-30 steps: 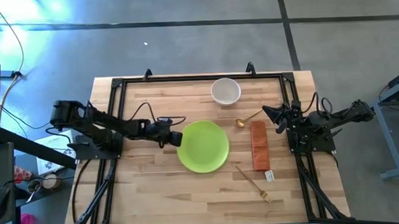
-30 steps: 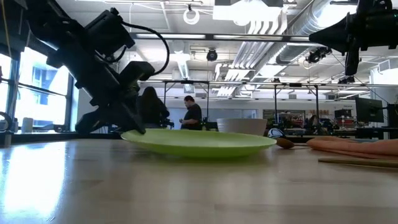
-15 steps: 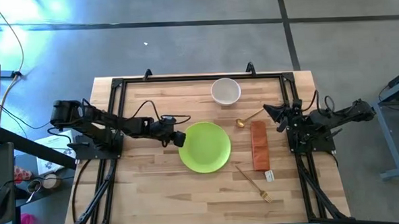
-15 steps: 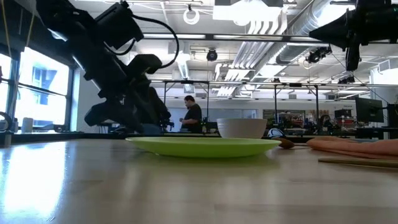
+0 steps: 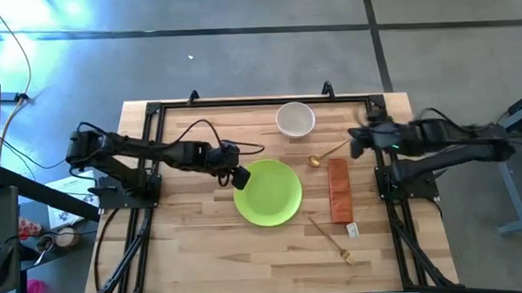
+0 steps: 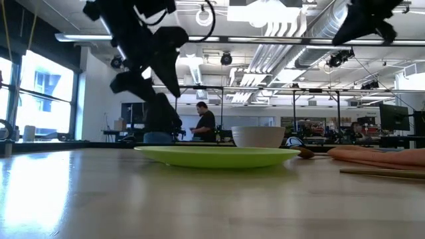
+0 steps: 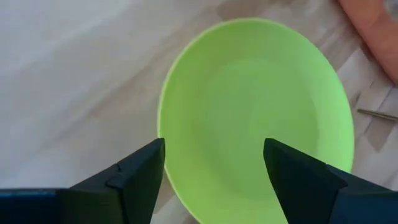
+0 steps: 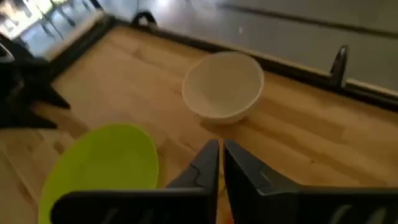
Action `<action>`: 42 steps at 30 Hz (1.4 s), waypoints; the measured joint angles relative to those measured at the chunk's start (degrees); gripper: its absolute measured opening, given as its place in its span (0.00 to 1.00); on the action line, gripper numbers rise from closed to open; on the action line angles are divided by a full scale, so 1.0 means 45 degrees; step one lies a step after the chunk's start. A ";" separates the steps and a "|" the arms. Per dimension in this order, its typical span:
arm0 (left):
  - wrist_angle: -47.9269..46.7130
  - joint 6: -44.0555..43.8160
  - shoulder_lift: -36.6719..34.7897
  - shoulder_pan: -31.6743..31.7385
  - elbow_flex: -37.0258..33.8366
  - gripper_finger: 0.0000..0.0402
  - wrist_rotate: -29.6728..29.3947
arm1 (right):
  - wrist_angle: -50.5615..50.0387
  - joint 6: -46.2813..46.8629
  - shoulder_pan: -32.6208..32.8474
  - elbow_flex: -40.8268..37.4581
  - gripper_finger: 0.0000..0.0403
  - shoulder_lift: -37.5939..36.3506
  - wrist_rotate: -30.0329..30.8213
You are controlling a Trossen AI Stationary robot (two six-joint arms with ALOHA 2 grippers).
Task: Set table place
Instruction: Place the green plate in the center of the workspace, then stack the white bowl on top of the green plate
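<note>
The worktop (image 5: 204,246) is carrying the whole place setting, spread across its middle and right half. The lime-green plate (image 5: 266,192) is lying flat near the centre, with the orange-brown strip (image 5: 339,190) just to its right, its long axis running front to back. The white bowl (image 5: 295,119) is sitting upright near the far edge, apart from the plate. The gold spoon (image 5: 326,152) is lying slantwise between bowl and strip, its bowl end pointing toward the plate and its handle toward the right arm. The gold fork (image 5: 332,239) is lying slantwise near the front, below the strip.

The left gripper (image 5: 239,177) is hovering above the plate's left rim with its fingers (image 7: 140,171) spread wide and nothing between them; in the low view it is hanging clear of the plate (image 6: 216,155).

The right gripper (image 5: 356,142) is reaching in over the right rail, fingers (image 8: 205,165) pressed almost together and holding nothing. It is pointing toward the bowl (image 8: 222,86), with the spoon's handle tip just beside it, so the right arm is likely the nearer one for either the spoon or the bowl.
</note>
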 joint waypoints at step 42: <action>-0.5000 0.0437 -0.0188 0.0000 0.1991 0.66 -0.1098 | 0.0922 -0.7838 -0.8795 0.6184 0.01 1.3761 -0.7365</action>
